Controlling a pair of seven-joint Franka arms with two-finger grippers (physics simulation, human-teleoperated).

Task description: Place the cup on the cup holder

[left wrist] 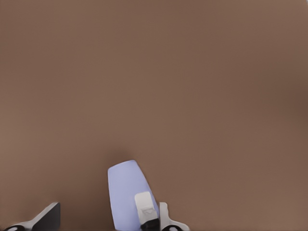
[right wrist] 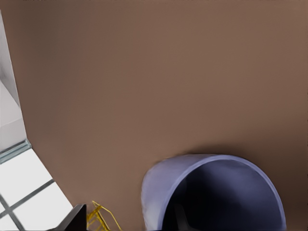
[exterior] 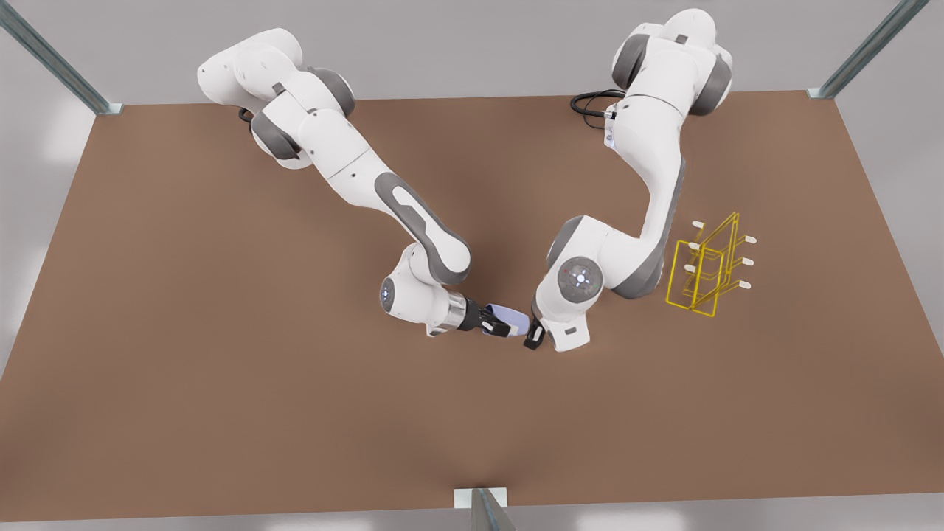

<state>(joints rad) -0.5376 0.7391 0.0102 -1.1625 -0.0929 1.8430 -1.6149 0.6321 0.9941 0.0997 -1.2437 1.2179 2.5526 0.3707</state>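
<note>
The lavender cup (exterior: 514, 318) hangs on its side just above the brown table, near the middle. My right gripper (exterior: 495, 324), on the arm at the front view's left, is shut on its wide end. The right wrist view looks into the cup's open mouth (right wrist: 159, 192), with a dark finger (right wrist: 77, 220) beside the rim. My left gripper (exterior: 535, 338), on the other arm, stands open at the cup's narrow end. In the left wrist view the cup (left wrist: 127, 192) lies between the left gripper's (left wrist: 107, 214) spread fingers, with a right finger (left wrist: 146, 207) pressed on its side. The yellow wire cup holder (exterior: 708, 269) stands upright at the front view's right, also in the right wrist view (right wrist: 101, 216).
The brown table (exterior: 221, 369) stretches wide on all sides of the grippers. Metal frame posts stand at its far corners (exterior: 103, 103) (exterior: 822, 92) and at the middle of the near edge (exterior: 483, 509). A black cable (exterior: 590, 103) loops by the base of the arm nearer the holder.
</note>
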